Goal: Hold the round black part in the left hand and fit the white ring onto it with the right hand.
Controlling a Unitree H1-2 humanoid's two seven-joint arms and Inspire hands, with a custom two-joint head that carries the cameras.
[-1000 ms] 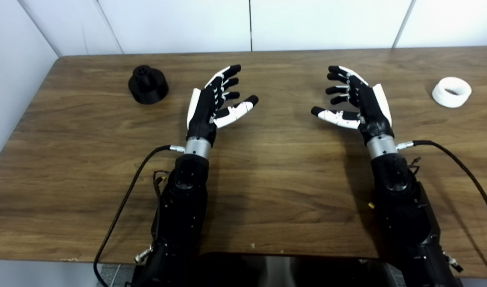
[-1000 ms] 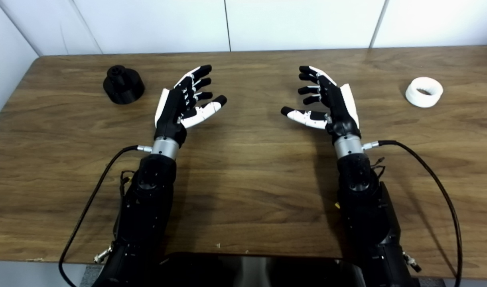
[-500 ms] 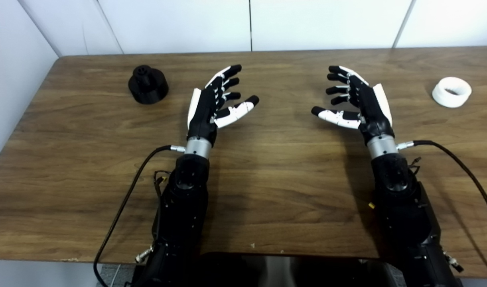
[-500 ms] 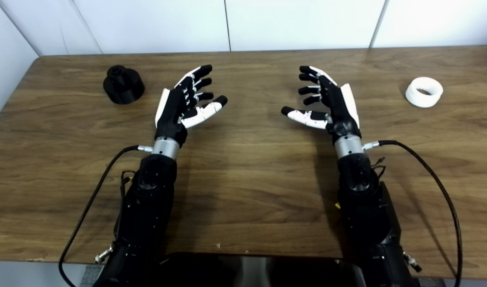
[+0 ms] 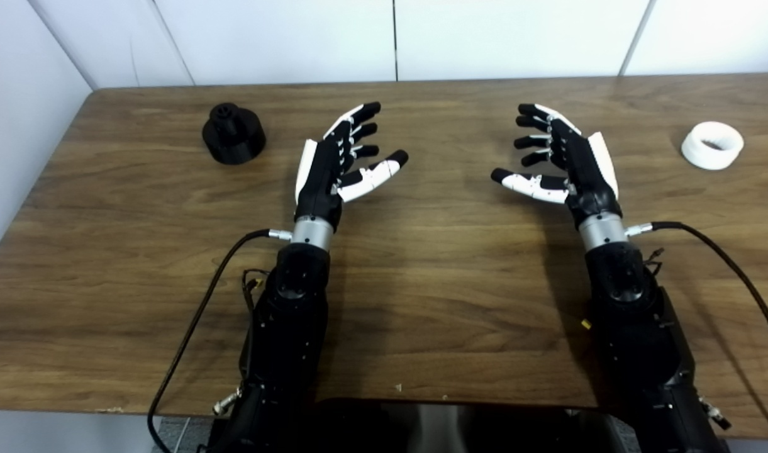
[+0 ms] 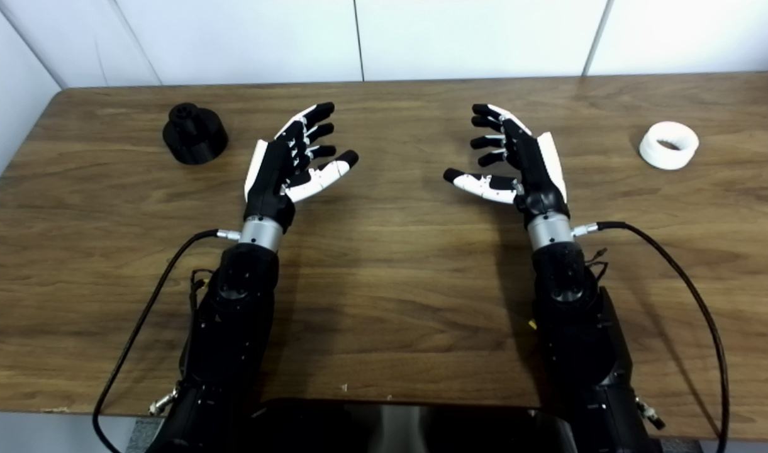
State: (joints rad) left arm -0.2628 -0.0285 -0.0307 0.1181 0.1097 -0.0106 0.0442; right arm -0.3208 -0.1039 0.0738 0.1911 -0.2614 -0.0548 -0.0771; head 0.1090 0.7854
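Hovering over the middle of the wooden bench (image 5: 421, 302), both hands face each other, palms inward, well apart. Left hand (image 5: 343, 165): fingers spread and reaching away from the robot, thumb angled toward the centre, holding nothing. Right hand (image 5: 563, 162): same pose mirrored, fingers slightly curled and apart, thumb pointing left, holding nothing.

Round black part (image 5: 233, 134) stands upright on the bench at far left, a narrower hub rising from a wider base; it sits left of the left hand, not touching it. White ring (image 5: 712, 145) lies flat on the bench at far right, hole up, well apart from the right hand.

A black cable (image 5: 195, 321) loops from each wrist down toward the near bench edge. White wall panels (image 5: 396, 38) stand behind the bench. A dark glossy surface shows at the bottom centre; what it is cannot be told.
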